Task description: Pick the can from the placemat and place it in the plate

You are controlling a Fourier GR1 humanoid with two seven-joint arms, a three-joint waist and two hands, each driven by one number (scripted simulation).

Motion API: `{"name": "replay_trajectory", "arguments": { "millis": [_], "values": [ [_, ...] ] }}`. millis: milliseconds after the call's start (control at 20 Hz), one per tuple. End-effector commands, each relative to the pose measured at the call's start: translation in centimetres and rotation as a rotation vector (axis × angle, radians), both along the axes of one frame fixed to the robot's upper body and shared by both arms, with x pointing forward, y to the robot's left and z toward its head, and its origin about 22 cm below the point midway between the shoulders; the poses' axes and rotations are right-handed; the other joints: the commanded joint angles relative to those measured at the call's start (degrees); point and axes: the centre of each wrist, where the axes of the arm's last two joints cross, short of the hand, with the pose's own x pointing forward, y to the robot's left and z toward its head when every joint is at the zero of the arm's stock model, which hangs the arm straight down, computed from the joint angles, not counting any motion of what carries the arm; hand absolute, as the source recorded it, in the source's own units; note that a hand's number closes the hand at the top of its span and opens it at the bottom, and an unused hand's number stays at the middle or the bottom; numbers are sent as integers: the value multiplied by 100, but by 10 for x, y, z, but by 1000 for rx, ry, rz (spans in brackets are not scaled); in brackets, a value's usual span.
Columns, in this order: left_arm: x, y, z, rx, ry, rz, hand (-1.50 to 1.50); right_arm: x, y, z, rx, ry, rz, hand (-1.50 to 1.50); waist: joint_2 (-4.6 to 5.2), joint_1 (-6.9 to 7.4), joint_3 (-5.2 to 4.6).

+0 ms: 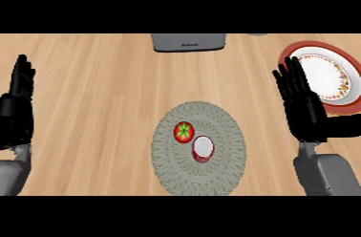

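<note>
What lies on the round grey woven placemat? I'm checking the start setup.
On the round grey woven placemat lie a red can with a white top and a red tomato-like object. Whatever is beneath them is covered.

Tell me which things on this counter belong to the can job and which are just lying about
For the job: can, lying on the placemat; plate at far right; right hand, open beside the plate.

Just lying about: red tomato-like thing on the placemat; grey appliance at the far edge; left hand, resting open at left.
</note>
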Motion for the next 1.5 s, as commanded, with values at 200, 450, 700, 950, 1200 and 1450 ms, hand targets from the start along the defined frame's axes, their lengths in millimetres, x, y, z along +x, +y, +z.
{"name": "replay_trajectory", "arguments": {
  "millis": [200,450,700,950,1200,1450],
  "values": [
    [-31,-50,-83,-306,461,-145,0,40,20,86,-190,-263,323,150,98,420,-147],
    [-53,-86,-98,-458,592,-268,0,55,-4,50,-493,-235,22,-150,54,434,-121],
    [-50,-87,-110,-487,631,-256,0,48,-23,-8,-307,-297,149,-150,22,258,-119],
    [-42,-78,-107,-491,629,-258,0,60,-36,21,-477,-290,247,-150,-1,222,-125],
    [-52,-73,-106,-470,622,-246,0,59,-31,58,-860,-200,432,-150,-34,216,-135],
    [-51,-57,-105,-489,625,-231,0,39,6,83,-1025,-167,551,-150,-46,158,-136]
  ]
}}
